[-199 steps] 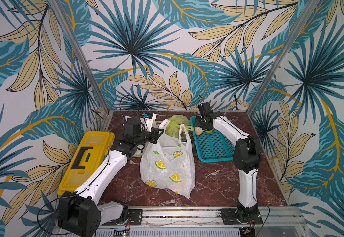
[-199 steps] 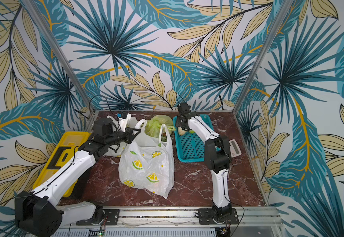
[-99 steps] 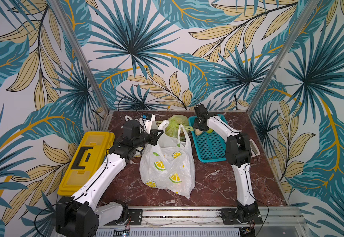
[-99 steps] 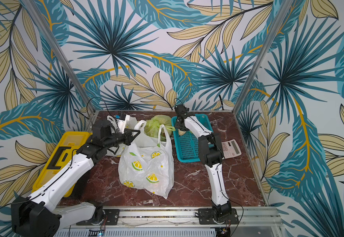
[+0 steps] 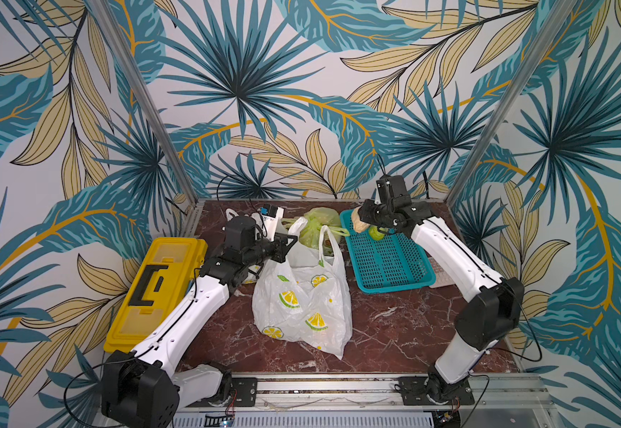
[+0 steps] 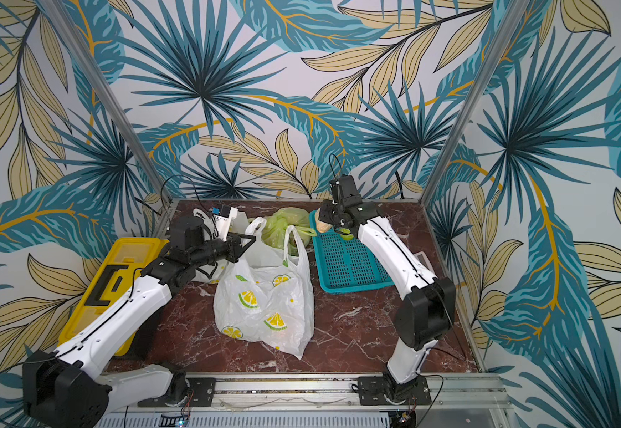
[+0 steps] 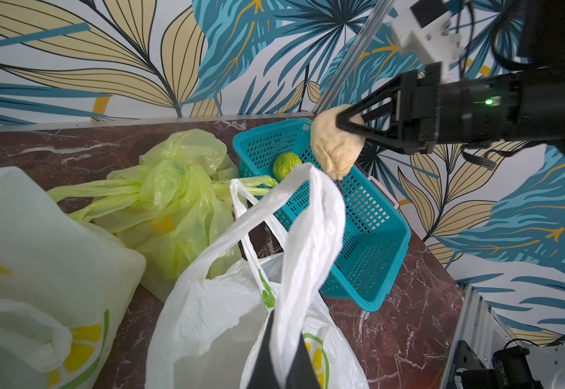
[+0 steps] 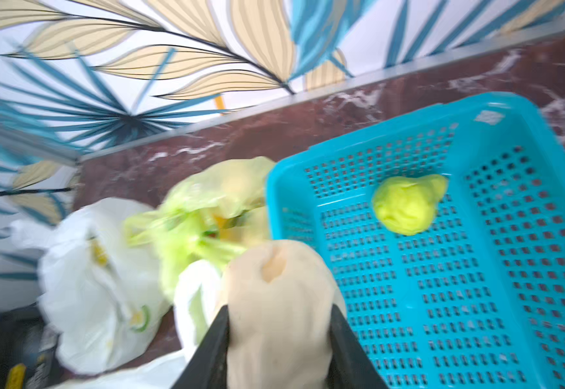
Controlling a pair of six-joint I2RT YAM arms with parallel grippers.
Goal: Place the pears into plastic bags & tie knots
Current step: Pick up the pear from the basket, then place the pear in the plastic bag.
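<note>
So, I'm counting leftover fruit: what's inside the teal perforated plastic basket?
One bright green pear lies on the teal basket's floor, nothing else visible. The right tool holds a pale cream pear above its edge, covering the floor beneath.

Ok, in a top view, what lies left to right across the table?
Yellow toolbox → white lemon-print bag → teal basket. Left out, overlapping these: the yellow-green bag and the cream pear in the right gripper.
</note>
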